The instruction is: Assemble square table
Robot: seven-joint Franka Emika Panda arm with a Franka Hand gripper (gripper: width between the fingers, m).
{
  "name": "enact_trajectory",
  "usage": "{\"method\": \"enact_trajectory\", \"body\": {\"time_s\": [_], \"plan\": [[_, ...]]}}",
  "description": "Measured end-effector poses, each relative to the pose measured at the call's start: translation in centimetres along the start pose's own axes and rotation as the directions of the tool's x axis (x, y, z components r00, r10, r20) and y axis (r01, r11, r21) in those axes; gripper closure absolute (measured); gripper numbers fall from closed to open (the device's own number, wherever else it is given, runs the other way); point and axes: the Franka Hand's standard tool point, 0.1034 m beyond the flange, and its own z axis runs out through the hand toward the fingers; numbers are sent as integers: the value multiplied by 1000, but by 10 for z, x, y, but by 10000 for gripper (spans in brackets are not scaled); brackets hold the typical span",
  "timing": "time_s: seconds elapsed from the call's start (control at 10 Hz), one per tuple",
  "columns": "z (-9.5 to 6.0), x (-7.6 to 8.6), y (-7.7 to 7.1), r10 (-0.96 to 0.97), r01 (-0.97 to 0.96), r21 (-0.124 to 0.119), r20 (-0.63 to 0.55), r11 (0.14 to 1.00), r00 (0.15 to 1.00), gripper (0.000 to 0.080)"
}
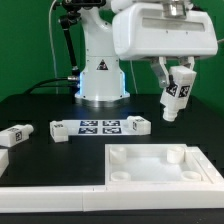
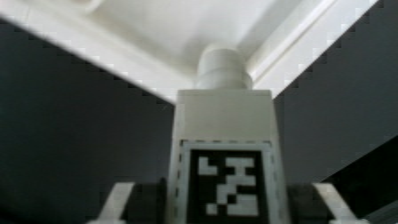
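My gripper (image 1: 173, 80) is shut on a short white tagged leg post (image 1: 176, 96) and holds it tilted in the air, above the far right part of the square table panel (image 1: 160, 163). The panel lies flat at the front right, white, with a raised rim and recessed corners. In the wrist view the leg post (image 2: 226, 150) runs between my gripper's (image 2: 226, 205) two fingers (image 2: 121, 200), tag facing the camera and its round screw end pointing toward the panel's rim (image 2: 267, 30).
Another tagged leg post (image 1: 20, 133) lies at the exterior view's left. The marker board (image 1: 100, 127) lies in the middle behind the panel. A long white border bar (image 1: 50, 192) runs along the front. The robot base (image 1: 100, 75) stands at the back.
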Motion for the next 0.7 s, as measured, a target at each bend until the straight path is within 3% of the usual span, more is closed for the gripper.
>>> {"method": "enact_trajectory", "body": {"time_s": [0.1, 0.5, 0.6, 0.7], "plan": [[1, 0, 0, -2, 2, -9, -14, 1000, 1000, 509], [7, -6, -3, 0, 0, -5, -5, 1000, 1000, 509], [19, -11, -7, 0, 0, -13, -23, 1000, 1000, 509], [31, -14, -7, -2, 1, -7, -19, 1000, 1000, 509]]}}
